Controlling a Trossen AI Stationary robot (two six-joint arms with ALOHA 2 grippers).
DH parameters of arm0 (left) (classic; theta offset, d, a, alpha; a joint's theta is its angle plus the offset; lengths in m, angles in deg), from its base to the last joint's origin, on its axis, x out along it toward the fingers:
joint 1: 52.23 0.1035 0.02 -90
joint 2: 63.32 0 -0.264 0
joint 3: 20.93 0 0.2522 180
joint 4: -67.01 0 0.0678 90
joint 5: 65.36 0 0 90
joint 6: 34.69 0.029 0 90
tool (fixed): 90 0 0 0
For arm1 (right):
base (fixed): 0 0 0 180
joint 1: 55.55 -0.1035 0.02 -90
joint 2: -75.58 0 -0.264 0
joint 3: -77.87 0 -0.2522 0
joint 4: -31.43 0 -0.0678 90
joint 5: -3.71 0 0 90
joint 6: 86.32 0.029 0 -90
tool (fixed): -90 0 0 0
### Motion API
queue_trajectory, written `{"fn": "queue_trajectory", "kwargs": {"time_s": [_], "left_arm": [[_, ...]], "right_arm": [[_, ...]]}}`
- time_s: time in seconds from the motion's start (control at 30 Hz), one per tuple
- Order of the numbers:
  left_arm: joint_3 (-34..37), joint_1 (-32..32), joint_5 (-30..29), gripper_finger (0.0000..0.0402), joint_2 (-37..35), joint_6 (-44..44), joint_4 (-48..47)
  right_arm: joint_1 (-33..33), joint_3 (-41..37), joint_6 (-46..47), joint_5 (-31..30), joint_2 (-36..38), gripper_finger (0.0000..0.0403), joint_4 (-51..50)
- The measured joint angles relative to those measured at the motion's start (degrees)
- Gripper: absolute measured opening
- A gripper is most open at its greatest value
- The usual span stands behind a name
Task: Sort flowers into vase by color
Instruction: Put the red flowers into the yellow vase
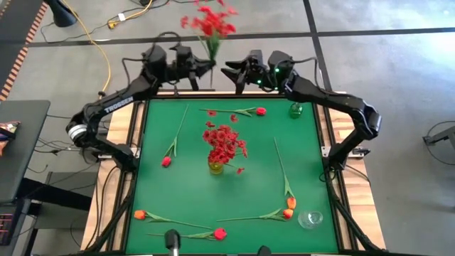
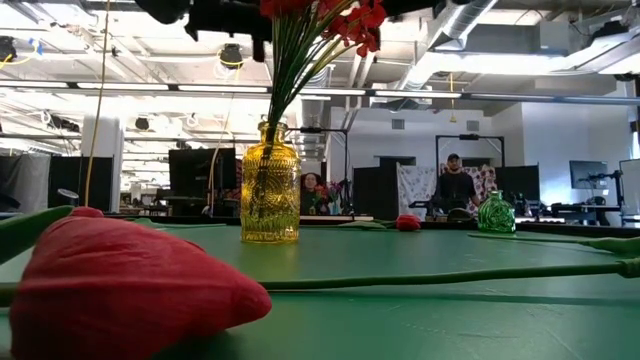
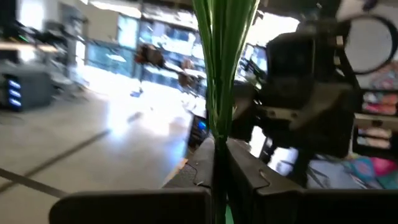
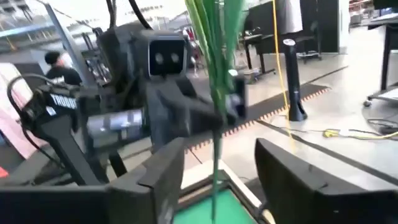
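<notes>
The left gripper (image 1: 206, 66), raised above the table's (image 1: 156, 178) far edge, is clenched on the stems of a red sprig (image 1: 211, 23), whose blossoms fan out beyond that edge. The right gripper (image 1: 231, 71) faces it just beside, fingers spread apart, touching nothing. The wrist views show the grip: the green stems run upright between the left fingers (image 3: 249, 177). The low view shows the yellow vase (image 2: 269, 185) upright at table centre, red blossoms rising from it. Single buds lie flat around it.

Yellow vase (image 1: 215, 168) blocks table centre; stems ring it; corners tight.
</notes>
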Motion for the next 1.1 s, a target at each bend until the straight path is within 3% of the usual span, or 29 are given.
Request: {"fn": "queue_trajectory", "kwargs": {"time_s": [0.13,0.37,0.63,0.77,0.93,1.1], "left_arm": [[-0.01,1.80,-0.17,0.0003,-3.57,-0.09,-0.22],[0.55,-0.09,1.43,0.0003,-11.73,2.54,-5.85],[14.09,-9.67,-4.45,0.0003,-26.98,4.49,-3.70],[25.49,-16.33,-5.74,0.0003,-33.62,3.49,3.76],[39.23,-24.65,-6.92,0.0002,-37.38,2.47,21.01],[50.19,-32.35,-15.84,0.0002,-36.12,3.16,36.35]], "right_arm": [[0.42,0.00,-2.60,-0.05,3.36,0.0252,-6.21],[-0.33,0.00,-3.56,-0.04,8.80,0.0255,-16.86],[-4.18,0.00,-4.61,-0.26,13.74,0.0255,-31.10],[-7.06,0.00,-4.99,-0.55,14.56,0.0255,-34.95],[-9.87,0.00,-6.58,-4.78,14.63,0.0255,-38.62],[-10.37,0.00,-5.92,-6.48,14.97,0.0255,-42.35]]}}
